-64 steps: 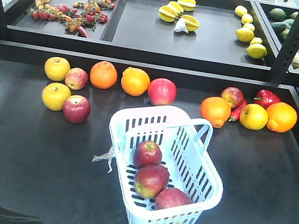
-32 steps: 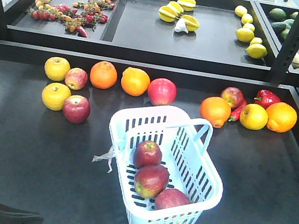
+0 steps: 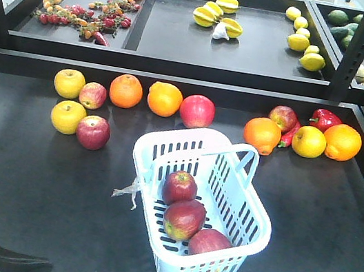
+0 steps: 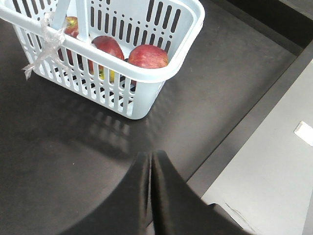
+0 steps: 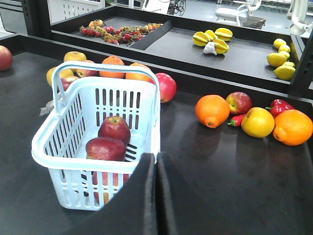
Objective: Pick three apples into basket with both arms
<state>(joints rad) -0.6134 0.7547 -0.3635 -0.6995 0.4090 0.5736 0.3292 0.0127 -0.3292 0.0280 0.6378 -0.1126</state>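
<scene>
The pale blue basket stands on the black table with three dark red apples in it. In the left wrist view the basket is ahead and to the left, showing the apples. My left gripper is shut and empty, low over the table near its front edge, clear of the basket; it shows at the bottom left of the front view. My right gripper is shut and empty, on the near side of the basket, out of the front view.
Loose fruit lies along the table's back: yellow apples, oranges, red apples, a red pepper. The upper shelf holds starfruit, lemons and small tomatoes. The table's front edge runs right of my left gripper.
The right arm's dark tip has dropped out of the front view's bottom right corner. The left gripper has stayed still. Basket and apples have not moved.
</scene>
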